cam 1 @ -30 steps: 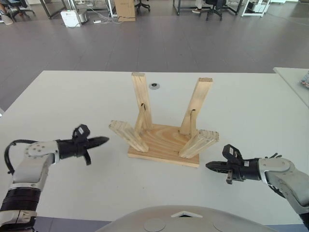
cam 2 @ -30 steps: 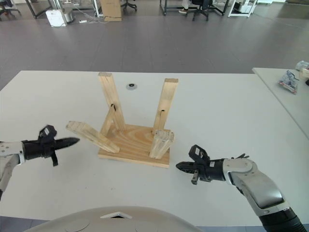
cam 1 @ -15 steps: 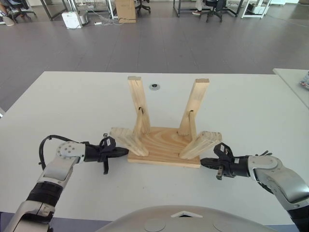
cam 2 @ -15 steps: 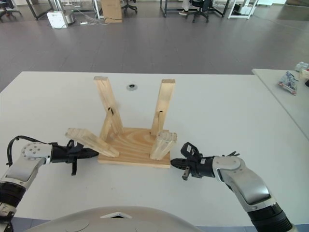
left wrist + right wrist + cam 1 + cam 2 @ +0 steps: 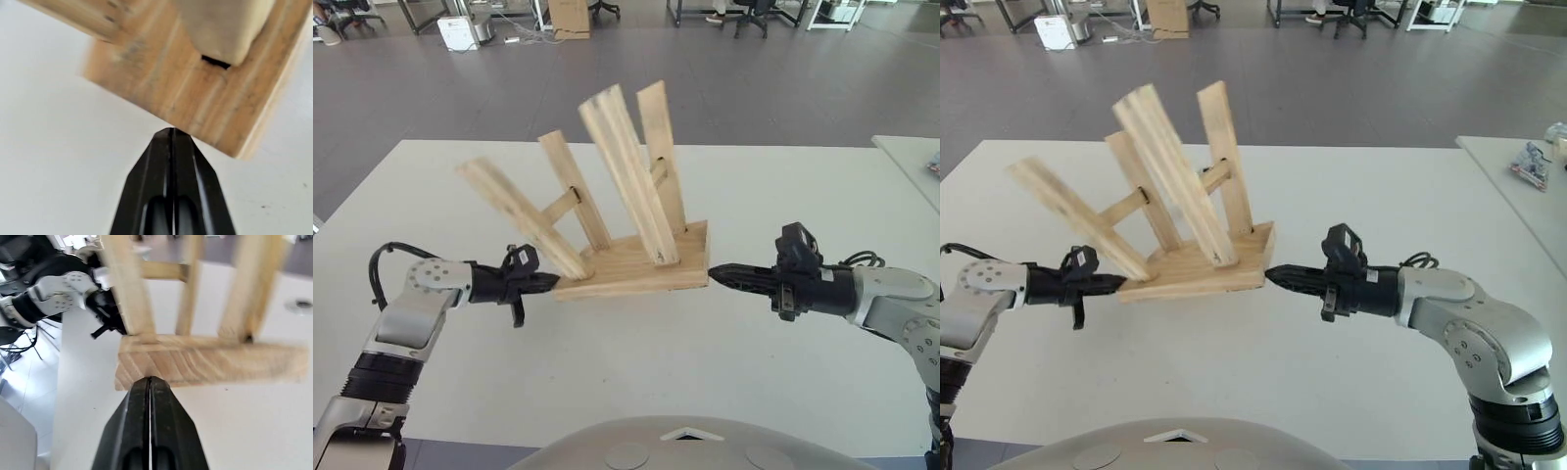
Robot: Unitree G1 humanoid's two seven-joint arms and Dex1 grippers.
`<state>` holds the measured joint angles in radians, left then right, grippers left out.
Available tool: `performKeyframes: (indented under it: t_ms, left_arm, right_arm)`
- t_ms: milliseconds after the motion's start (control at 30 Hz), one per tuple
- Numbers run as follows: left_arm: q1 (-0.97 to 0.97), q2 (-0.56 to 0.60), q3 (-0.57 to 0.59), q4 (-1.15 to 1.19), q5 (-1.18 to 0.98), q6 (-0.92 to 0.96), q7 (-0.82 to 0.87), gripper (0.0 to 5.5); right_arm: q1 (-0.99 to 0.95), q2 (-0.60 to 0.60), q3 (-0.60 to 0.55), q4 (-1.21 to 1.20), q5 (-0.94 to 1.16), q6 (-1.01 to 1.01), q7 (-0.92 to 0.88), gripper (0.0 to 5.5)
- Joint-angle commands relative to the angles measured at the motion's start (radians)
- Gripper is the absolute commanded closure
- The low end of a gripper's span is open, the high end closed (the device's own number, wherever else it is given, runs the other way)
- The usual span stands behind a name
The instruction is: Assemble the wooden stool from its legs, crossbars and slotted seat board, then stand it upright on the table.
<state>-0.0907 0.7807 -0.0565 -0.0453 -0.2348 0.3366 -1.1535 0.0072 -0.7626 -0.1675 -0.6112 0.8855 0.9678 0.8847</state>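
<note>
Wooden stool (image 5: 631, 266): middle of white table (image 5: 803, 186); grey floor (image 5: 754, 88) behind. Pale wood, upside down, tilted. Left gripper (image 5: 551, 282), right gripper (image 5: 717, 272): jaws pressed together, tips against opposite seat edges.

surface: white table (image 5: 803, 196) | on it: small round disc (image 5: 299, 305), maybe metal

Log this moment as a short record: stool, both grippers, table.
stool: upside down, tilted, legs leaning toward the robot's left
seat board: slanted, right end higher
left gripper: shut, tip against the board's left edge
right gripper: shut, tip against the board's right edge
crossbar: fitted between two legs
table: white; contact with board, cannot tell
</note>
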Motion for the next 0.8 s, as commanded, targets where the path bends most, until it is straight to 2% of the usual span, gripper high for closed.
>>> performKeyframes:
  t_ms: [33, 133, 267, 567, 800]
  left_arm:
    - [-0.052, -0.092, -0.034, -0.142, -0.126, -0.017, -0.045, 5.48]
    - [-0.035, -0.098, -0.028, -0.159, -0.125, -0.007, -0.038, 5.48]
    - [-0.007, -0.095, -0.021, -0.208, -0.139, 0.019, -0.036, 5.48]
    - [0.027, -0.047, 0.027, -0.299, -0.185, 0.087, -0.046, 5.48]
    - [0.003, -0.039, 0.068, -0.352, -0.228, 0.142, -0.037, 5.48]
  right_arm:
    - [0.072, -0.014, 0.149, -0.017, -0.051, -0.018, 0.030, 5.50]
    - [0.105, -0.020, 0.179, 0.016, -0.104, -0.055, 0.041, 5.50]
    - [0.098, -0.018, 0.160, 0.037, -0.119, -0.065, 0.053, 5.50]
    - [0.026, 0.001, 0.015, -0.017, 0.029, 0.005, 0.043, 5.50]
    - [-0.017, -0.021, -0.021, -0.046, 0.105, 0.043, 0.029, 5.50]
